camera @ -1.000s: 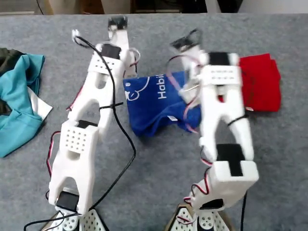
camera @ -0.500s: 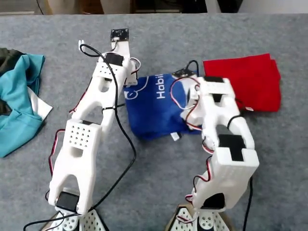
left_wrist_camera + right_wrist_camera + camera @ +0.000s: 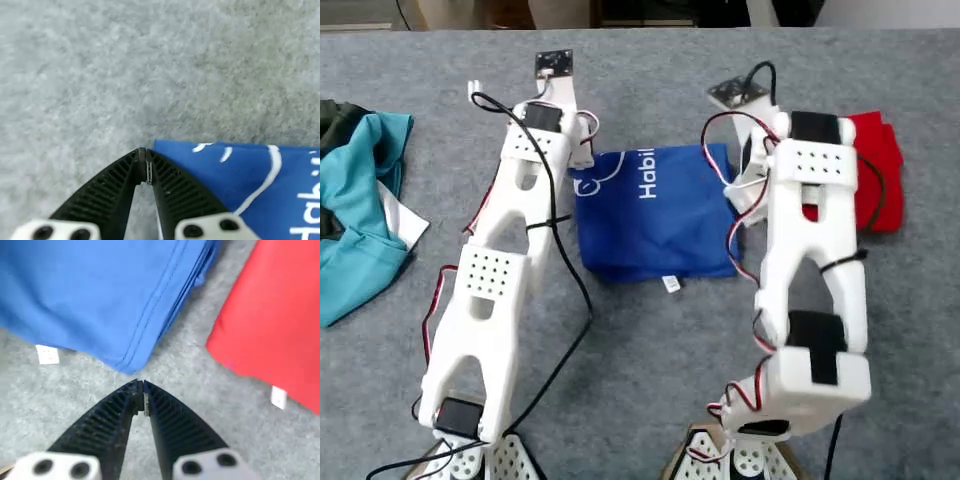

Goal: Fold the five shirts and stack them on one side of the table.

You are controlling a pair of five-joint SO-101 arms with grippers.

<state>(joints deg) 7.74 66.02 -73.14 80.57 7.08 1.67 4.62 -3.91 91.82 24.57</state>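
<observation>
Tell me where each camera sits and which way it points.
High view: fixed above the table, looking down on the left arm, right arm, blue shirt, red shirt and teal shirt.
Left wrist view: on the left arm, facing down past its shut tool at the blue shirt's printed corner.
Right wrist view: on the right arm, facing down past its shut tool at the gap between blue and red shirts.
Shared: all three show the blue shirt.

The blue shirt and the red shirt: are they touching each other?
Apart. The right wrist view shows a strip of bare grey table running between the blue shirt and the red shirt.
</observation>
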